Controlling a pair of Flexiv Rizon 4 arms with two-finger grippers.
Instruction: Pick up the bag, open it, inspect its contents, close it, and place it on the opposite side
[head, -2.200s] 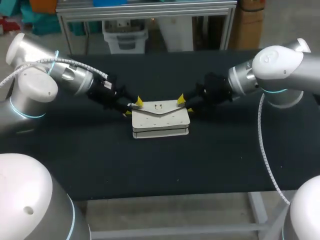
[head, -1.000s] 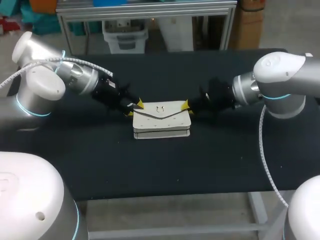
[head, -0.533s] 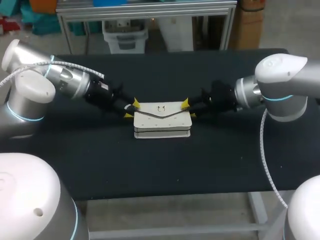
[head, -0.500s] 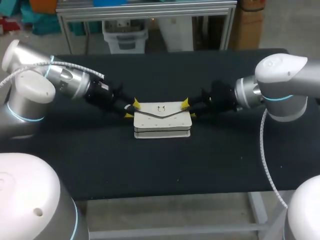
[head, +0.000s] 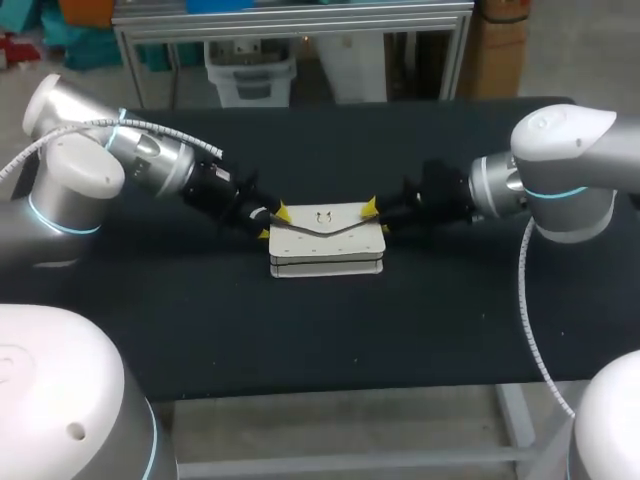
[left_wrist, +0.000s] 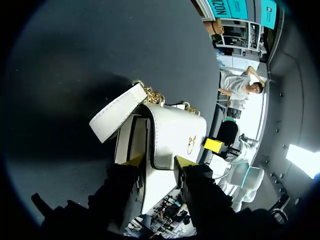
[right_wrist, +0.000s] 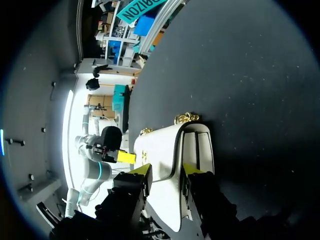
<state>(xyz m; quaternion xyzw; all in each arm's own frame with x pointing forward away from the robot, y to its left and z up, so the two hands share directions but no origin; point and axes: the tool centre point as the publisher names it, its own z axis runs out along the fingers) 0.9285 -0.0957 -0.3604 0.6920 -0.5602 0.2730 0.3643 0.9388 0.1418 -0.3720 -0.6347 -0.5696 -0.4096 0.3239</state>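
Note:
The white bag (head: 325, 243) lies flat mid-table with its pointed flap (head: 322, 219) down and a small gold clasp on it. My left gripper (head: 274, 223) is at the bag's left end and my right gripper (head: 378, 217) at its right end. In the left wrist view the left gripper (left_wrist: 159, 160) stands open astride the flap's (left_wrist: 172, 135) side edge, one tip by the dark side gap, the other on the flap's face. The right gripper (right_wrist: 167, 170) is likewise open astride the flap's (right_wrist: 160, 147) other edge. A white strap tab (left_wrist: 117, 112) and gold chain (left_wrist: 152, 95) stick out behind.
The black table (head: 320, 330) runs wide in front of the bag and to both sides. Both arms come in low from the table's left and right ends, level with the bag.
My left gripper has slid a little to the right, onto the bag's left end. The right gripper stays at the right end. The bag has shifted slightly to the right.

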